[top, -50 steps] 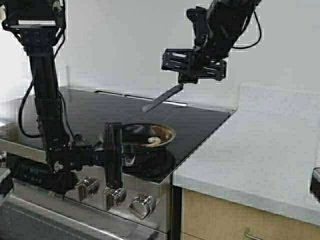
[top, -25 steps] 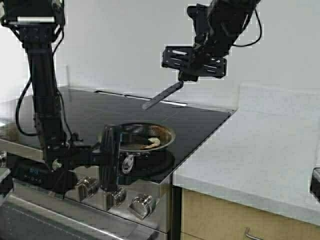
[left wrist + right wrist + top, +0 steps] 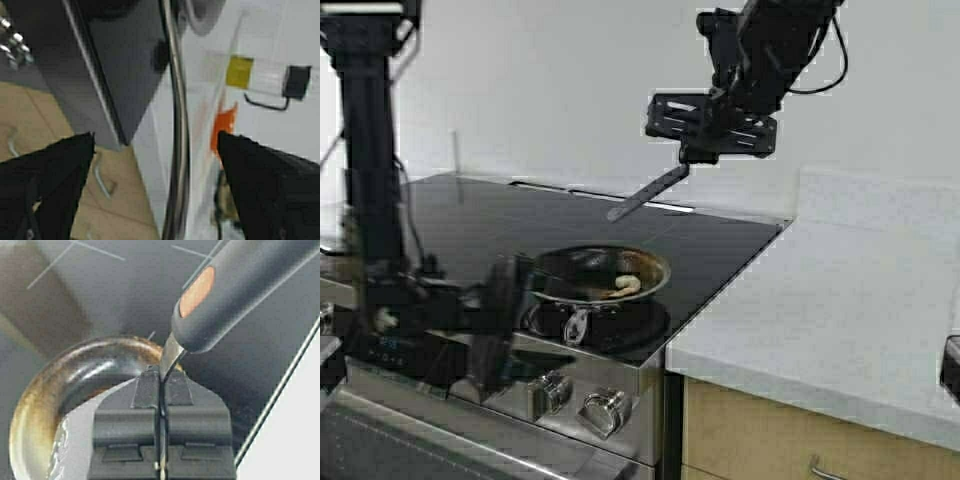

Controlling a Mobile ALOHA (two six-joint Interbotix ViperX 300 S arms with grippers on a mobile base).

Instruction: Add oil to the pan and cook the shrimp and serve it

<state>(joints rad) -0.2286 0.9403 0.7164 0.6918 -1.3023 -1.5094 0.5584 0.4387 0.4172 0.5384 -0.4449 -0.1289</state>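
The round shallow steel pan [image 3: 603, 273], shiny outside and browned dark within, sits on the black glass cooktop [image 3: 710, 250] near its front edge, just above the row of steel control knobs [image 3: 603, 410]. Inside it, toward the front right of the dark floor, lies a pale curled shrimp [image 3: 625, 286]. In my right wrist view the pan [image 3: 75, 385] shows directly below my tool, its rim brown-stained and its wall bright.

My right gripper [image 3: 686, 158] hangs high over the back of the cooktop, well above the pan and apart from it. Its jaws are pressed tight together on the thin metal shank of a grey-handled spatula [image 3: 648, 193], which slants down and to my left from the grip. From the right wrist camera the two black fingers [image 3: 177, 415] meet with only the blade's edge between them, and the thick grey handle [image 3: 240, 295] with its copper-coloured oval spot runs away from them.

My left gripper [image 3: 495, 330] is low at the front of the stove, beside the pan's near-left side and not touching it. Its jaws stand wide apart and hold nothing; the left wrist view shows the two black fingertips [image 3: 50, 170] far from each other.

To my right the pale stone table [image 3: 830, 310] abuts the cooktop, with wooden cabinet fronts [image 3: 770, 440] beneath.
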